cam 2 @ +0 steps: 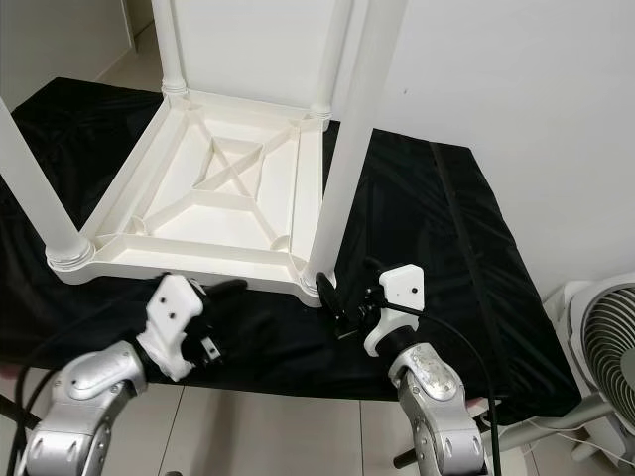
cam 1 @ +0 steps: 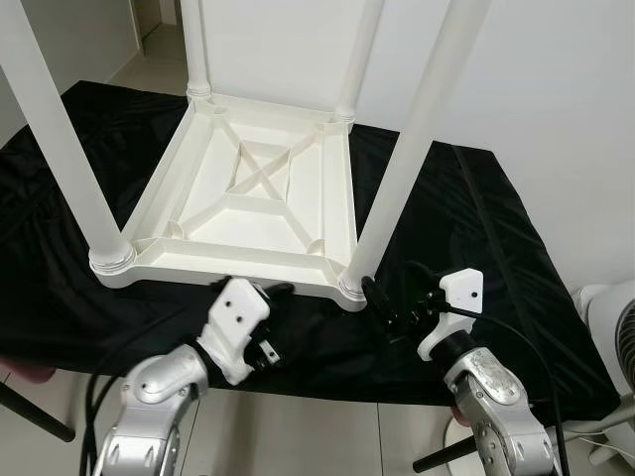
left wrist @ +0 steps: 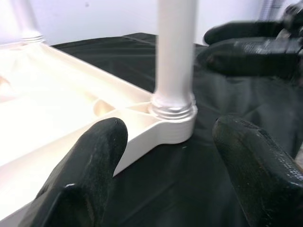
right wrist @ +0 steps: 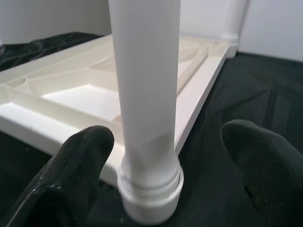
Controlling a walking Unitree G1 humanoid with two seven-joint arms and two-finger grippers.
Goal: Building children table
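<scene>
A white children's table (cam 1: 248, 188) lies upside down on a black cloth, its four legs pointing up. The near right leg (cam 1: 407, 149) stands screwed into the corner socket (cam 1: 352, 288). My right gripper (cam 1: 387, 309) is just beside that socket, open; in the right wrist view its fingers (right wrist: 85, 156) stand one on each side of the leg (right wrist: 147, 94) without touching it. My left gripper (cam 1: 276, 317) hovers open at the table's front edge, left of the same corner, and its fingers (left wrist: 94, 156) frame the leg base (left wrist: 173, 111).
The black cloth (cam 1: 496, 258) covers the work surface, with a dark cable (cam 1: 486, 228) running across its right side. A white fan (cam 2: 605, 367) stands on the floor at the right. A white wall is behind. The near left leg (cam 1: 60, 139) rises close to my left arm.
</scene>
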